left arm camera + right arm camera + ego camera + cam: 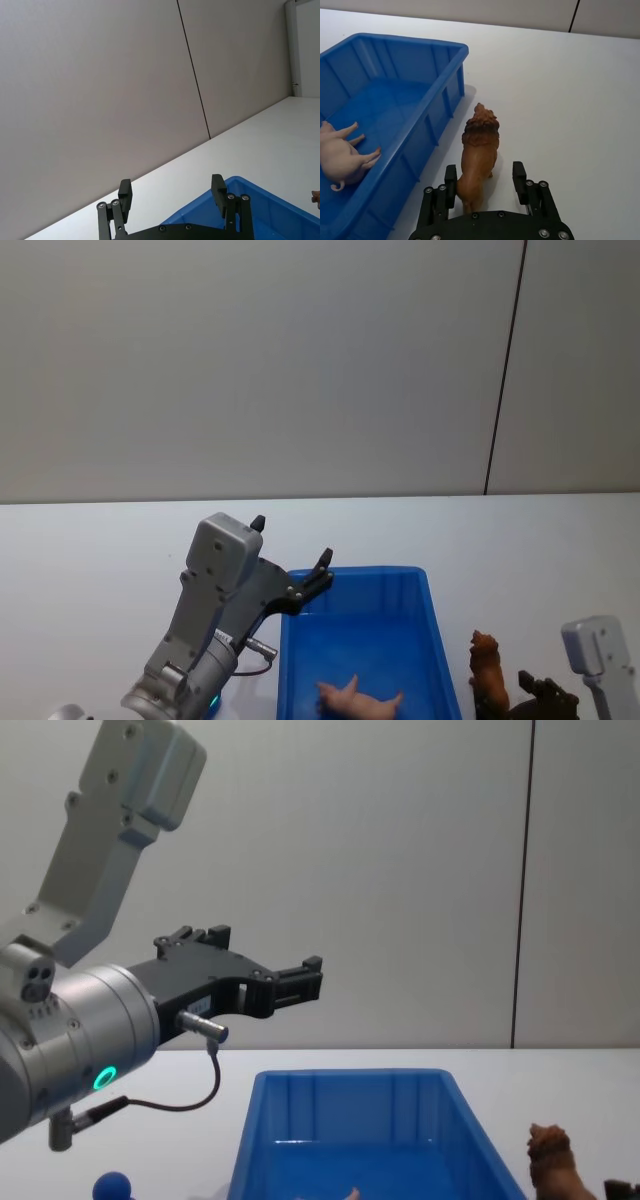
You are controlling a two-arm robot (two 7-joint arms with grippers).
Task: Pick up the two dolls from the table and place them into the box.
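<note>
The box [360,571] is a bright blue open bin on the white table. One doll, pale pink [358,700], lies on its side on the box's floor [342,157]. The other doll, a reddish-brown lion [480,145], stands upright on the table just right of the box [487,670]. My right gripper [485,182] is open, its fingers either side of the lion's hindquarters. My left gripper [292,540] hangs open and empty above the box's far left corner [171,187], well above the rim in the chest view [265,950].
The white table [90,570] stretches bare to the left and behind the box. A grey wall with a dark vertical seam [505,370] stands behind. A small blue knob [112,1186] shows low at the chest view's left.
</note>
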